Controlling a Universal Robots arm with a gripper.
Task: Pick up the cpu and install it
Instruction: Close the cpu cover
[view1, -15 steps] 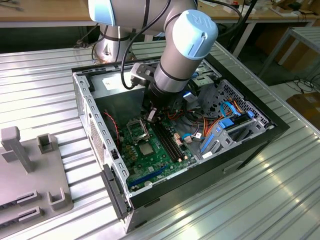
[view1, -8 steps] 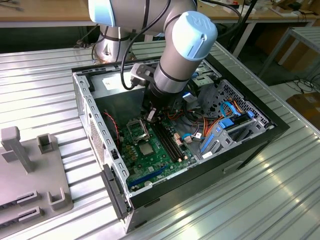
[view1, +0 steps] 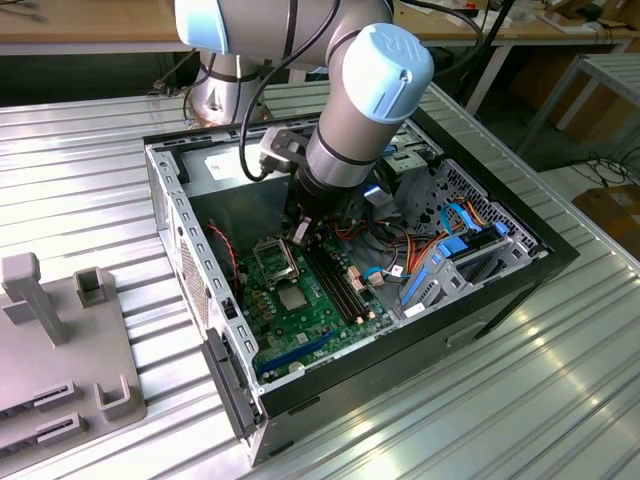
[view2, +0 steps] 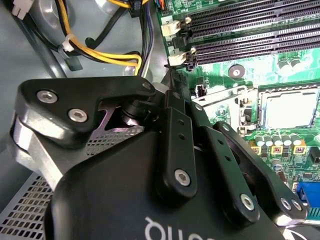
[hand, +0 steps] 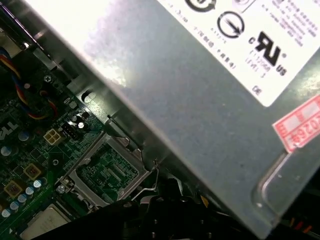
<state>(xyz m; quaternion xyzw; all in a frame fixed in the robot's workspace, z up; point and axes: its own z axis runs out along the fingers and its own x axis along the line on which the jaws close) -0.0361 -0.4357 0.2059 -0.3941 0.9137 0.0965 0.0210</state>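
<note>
Open computer case (view1: 190, 250) lying on a ribbed metal counter (view1: 80, 170), with the robot arm (view1: 350, 100) reaching down into it from above. The hand (view1: 300, 235) hangs low inside the case, just over the green board (view1: 320, 320); its black linkage fills the near part of the second wrist view, and it is pressed together, though whether it is pinching anything cannot be told. The black-framed socket (view1: 275, 262) sits just beside and below the hand, on the side toward the power supply (view1: 225, 170); in the first wrist view the socket's opened metal frame shows the green board through it, close under the grey wall of the power supply (hand: 200, 100). A grey square chip (view1: 292, 297) lies in the socket near the hand, a little further from it than the opened frame (the same pale square appears in both wrist views (view2: 287, 107) (hand: 42, 222), ringed by small capacitors). The long dark memory slots (view1: 335, 280) run near the hand on its other side (view2: 250, 30). Yellow and black cables (view2: 100, 52) cross the case floor behind the hand. A grey fixture (view1: 60, 360) stands on the counter well apart from the hand, toward the exterior view's left. The cpu itself is the grey square chip in the socket.
</note>
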